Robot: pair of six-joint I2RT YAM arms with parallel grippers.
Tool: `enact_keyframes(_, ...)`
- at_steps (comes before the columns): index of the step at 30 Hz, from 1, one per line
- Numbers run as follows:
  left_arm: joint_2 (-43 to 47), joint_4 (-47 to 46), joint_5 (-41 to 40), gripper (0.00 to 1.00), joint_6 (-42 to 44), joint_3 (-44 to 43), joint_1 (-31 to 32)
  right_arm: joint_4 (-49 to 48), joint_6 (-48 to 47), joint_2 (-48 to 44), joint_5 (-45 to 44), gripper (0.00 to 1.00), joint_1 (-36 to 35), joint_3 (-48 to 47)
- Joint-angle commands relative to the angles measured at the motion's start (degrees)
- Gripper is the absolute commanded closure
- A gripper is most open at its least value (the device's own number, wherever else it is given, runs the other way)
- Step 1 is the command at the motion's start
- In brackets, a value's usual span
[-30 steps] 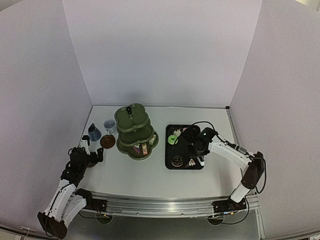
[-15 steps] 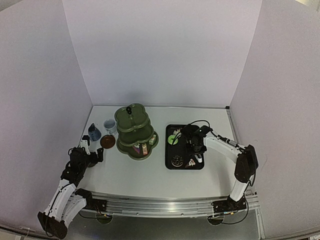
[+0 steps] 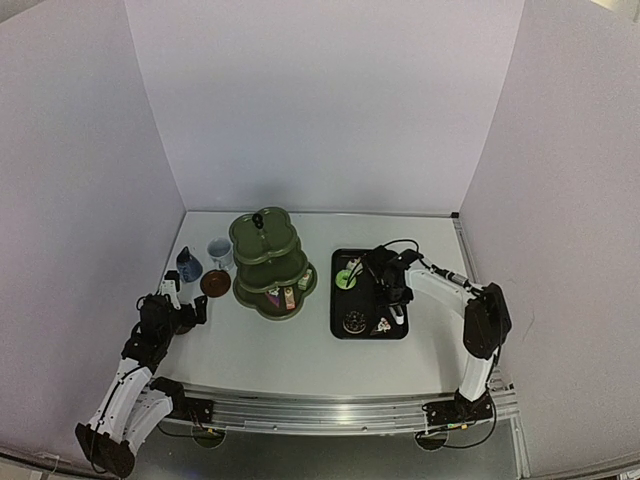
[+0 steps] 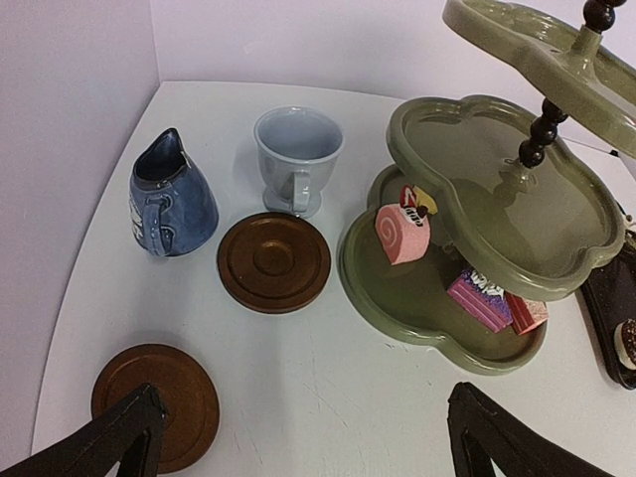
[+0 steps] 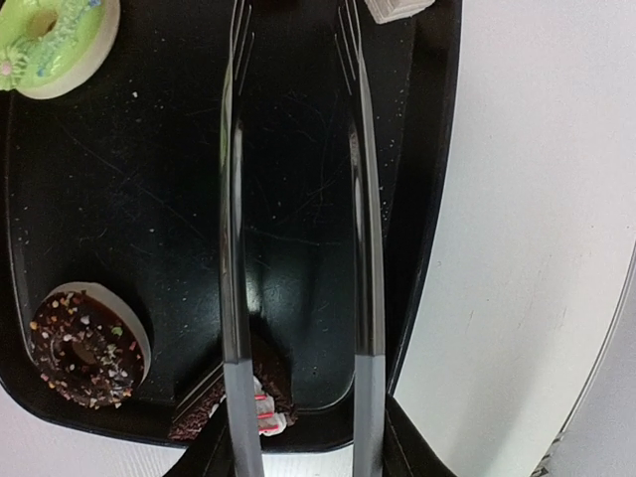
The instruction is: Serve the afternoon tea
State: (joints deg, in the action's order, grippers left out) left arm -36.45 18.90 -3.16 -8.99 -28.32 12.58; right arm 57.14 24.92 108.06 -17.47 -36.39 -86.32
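The olive-green three-tier stand [image 3: 268,262] [image 4: 467,214] holds a pink roll cake [image 4: 401,231] and a pink-purple slice [image 4: 480,296] on its bottom tier. To its left stand a dark-blue jug [image 4: 171,197] and a pale cup [image 4: 297,157], with two brown saucers [image 4: 273,261] [image 4: 154,402] on the table. My left gripper [image 4: 303,427] is open and empty above the table near the closer saucer. My right gripper [image 5: 303,457] is shut on the white tongs [image 5: 234,248]. The tongs' arms are spread over the tray with nothing between them. A green ring cake [image 5: 50,40], a chocolate ring [image 5: 84,348] and a chocolate slice [image 5: 273,393] lie on the tray.
The black rectangular tray [image 3: 340,300] [image 5: 427,179] sits right of the stand, and a white cake [image 5: 397,8] lies at its far end. White walls close in the table on three sides. The arm bases and a metal rail run along the near edge.
My right arm has shifted slightly, keeping the tongs over the tray. The left arm has not moved.
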Motion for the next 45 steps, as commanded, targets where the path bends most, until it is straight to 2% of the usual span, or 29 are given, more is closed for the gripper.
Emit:
enact_keyframes(1,-0.24,-2.48,0.08,0.01,0.25,-0.62,-0.32,-0.82,-0.92,2.31,0.32,0.61,0.77,-1.13)
enact_keyframes(17,-0.12,-2.55,0.08,0.01,0.21,-0.55,-0.4,-2.39,-5.54,6.5,1.34,0.62,1.19,-6.26)
enact_keyframes(19,-0.03,-2.53,0.08,0.01,0.21,-0.52,-0.38,-2.36,-5.67,7.17,1.37,0.65,1.29,-6.83)
enact_keyframes(23,0.13,-2.46,0.08,0.01,0.21,-0.46,-0.4,-2.29,-5.44,6.94,1.94,0.87,1.5,-6.99)
enact_keyframes(25,0.13,-2.46,0.08,0.01,0.2,-0.43,-0.37,-2.13,-4.9,5.4,1.79,0.92,1.5,-6.65)
enact_keyframes(32,0.0,-2.57,0.36,0.0,0.28,-0.43,-0.4,3.02,-2.4,-3.57,0.2,0.96,0.82,-10.31)
enact_keyframes(38,-0.27,-2.91,0.61,0.01,0.43,-0.44,-0.49,5.31,-3.74,-8.33,-1.23,0.97,-4.52,-18.07)
enact_keyframes(45,-0.2,-2.82,0.61,0.0,0.34,-0.43,-0.57,6.98,-6.14,-3.47,2.57,0.98,-13.79,-24.46)
